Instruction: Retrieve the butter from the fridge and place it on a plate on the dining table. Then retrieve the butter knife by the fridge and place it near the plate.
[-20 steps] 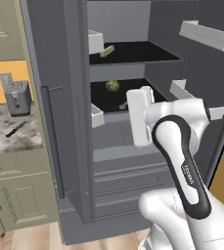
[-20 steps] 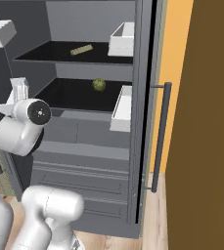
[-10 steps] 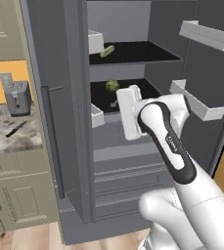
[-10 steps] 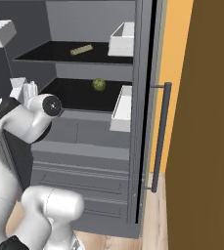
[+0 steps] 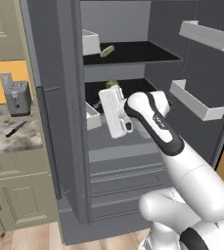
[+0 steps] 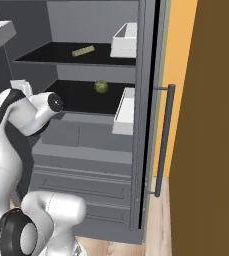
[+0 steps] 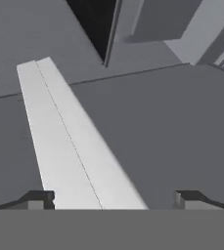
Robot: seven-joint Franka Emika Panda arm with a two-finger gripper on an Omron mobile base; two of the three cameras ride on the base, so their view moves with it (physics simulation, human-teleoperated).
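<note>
you see the gripper (image 7: 113, 199) at the front of the open fridge (image 5: 133, 161), level with its lower shelf, wrist turned toward the interior. its jaws stand wide apart with nothing between them; the two dark fingertips (image 7: 37, 199) frame grey fridge surfaces and a pale strip running away from the hand. behind the hand, a round green item (image 6: 101, 86) sits on the lower shelf, toward its back. higher, the butter (image 6: 83, 50) lies on the upper shelf, near that shelf's front edge, well apart from the gripper. to the left of the fridge, the butter knife (image 5: 16, 129) lies flat on the wall counter (image 5: 6, 141), in front of a toaster (image 5: 17, 96).
</note>
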